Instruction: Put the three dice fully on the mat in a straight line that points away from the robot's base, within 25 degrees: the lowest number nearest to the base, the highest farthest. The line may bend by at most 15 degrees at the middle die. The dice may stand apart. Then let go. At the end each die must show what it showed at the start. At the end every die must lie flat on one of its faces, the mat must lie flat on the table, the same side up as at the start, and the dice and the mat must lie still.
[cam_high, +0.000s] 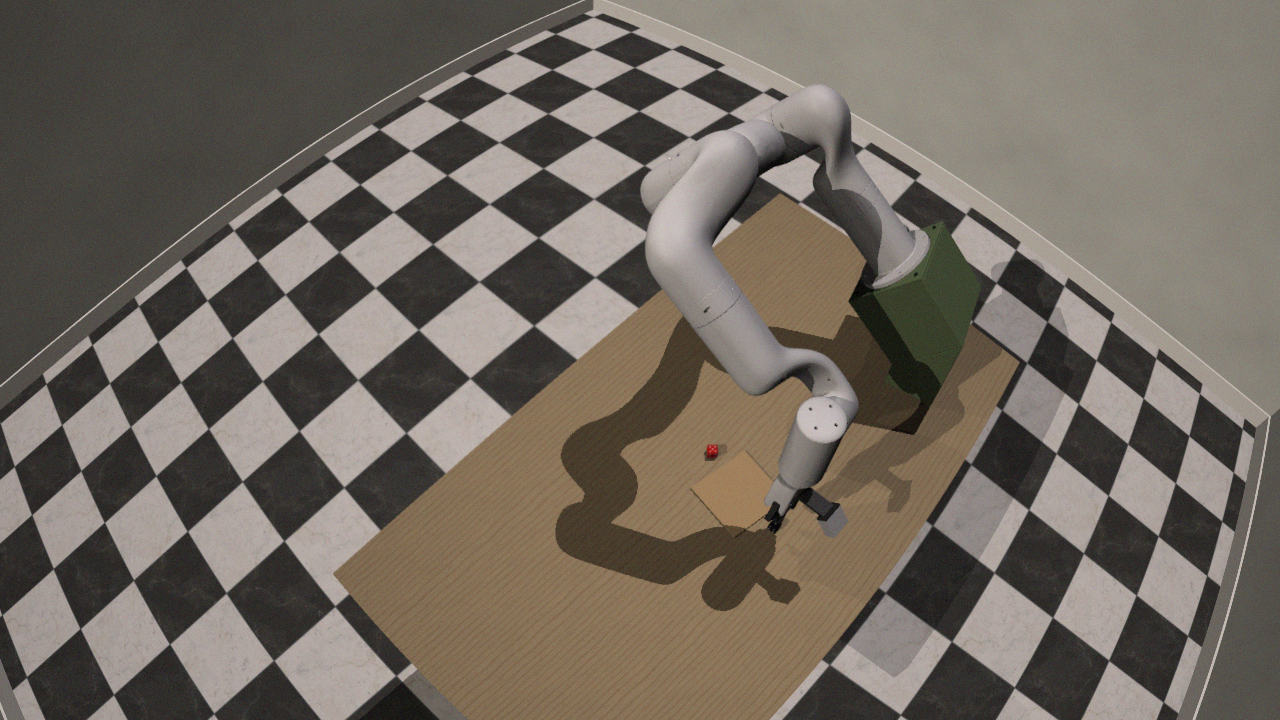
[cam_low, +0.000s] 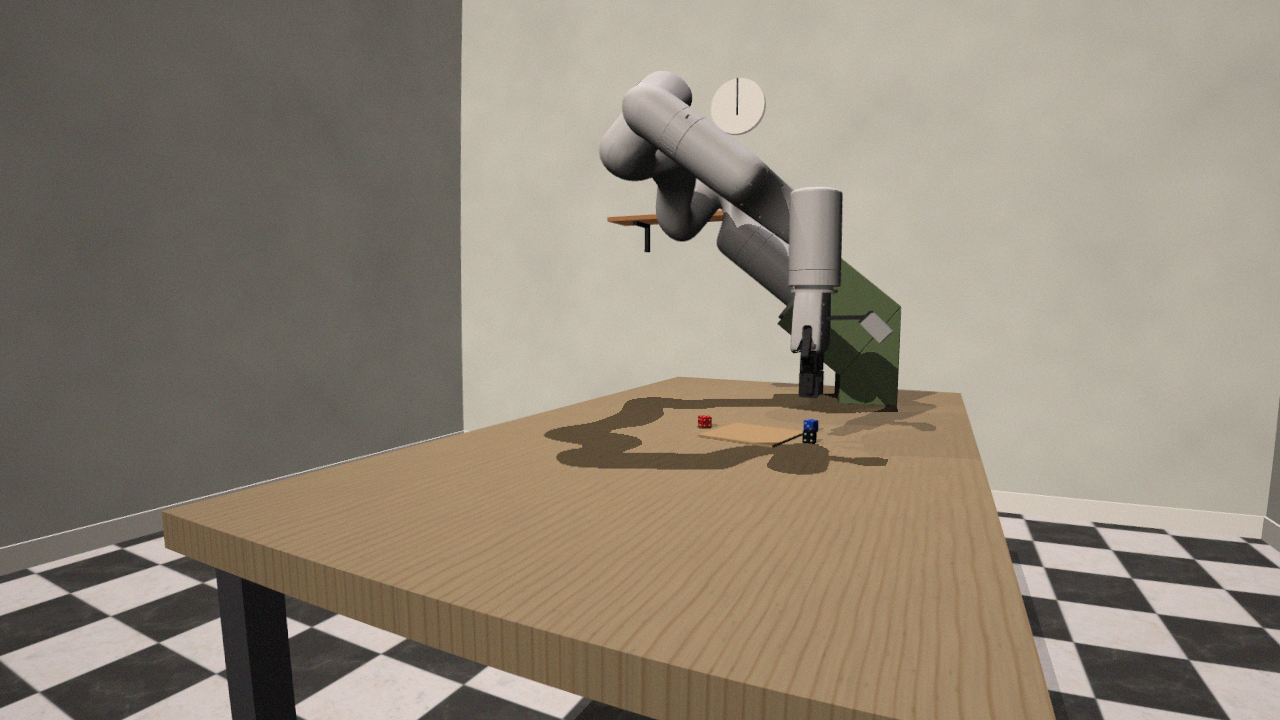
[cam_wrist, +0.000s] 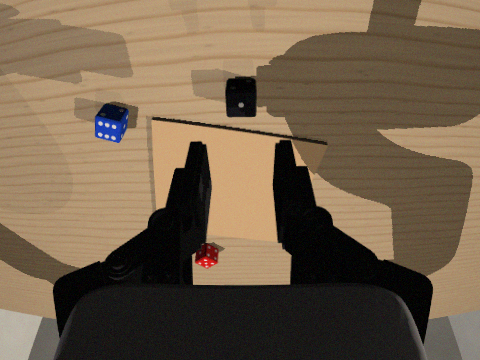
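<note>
Wrist view, left to right: the small blue cube die with white pips (cam_wrist: 111, 122) lies on the brown wood-grain table (cam_wrist: 60, 194), off the mat's far left corner; my black two-finger pincer (cam_wrist: 242, 152) hangs above the thin square tan mat (cam_wrist: 230, 174), its fingers partly closed with only air between them, gripping nothing; the small red cube die with white pips (cam_wrist: 207, 255) shows low between my fingers, on bare table just off the mat's near edge; the small black cube die with one white pip up (cam_wrist: 240, 98) lies just beyond the mat's far edge. All three dice lie off the mat. Exterior view: my grey jointed arm (cam_low: 707, 161) rises from the dark green box-shaped pedestal (cam_low: 872, 367), folds back at the elbow and reaches forward; the last link stands upright, pointing my pincer straight down, well above the mat's right edge. Here the blue die appears directly above the black one; whether they touch cannot be told.
</note>
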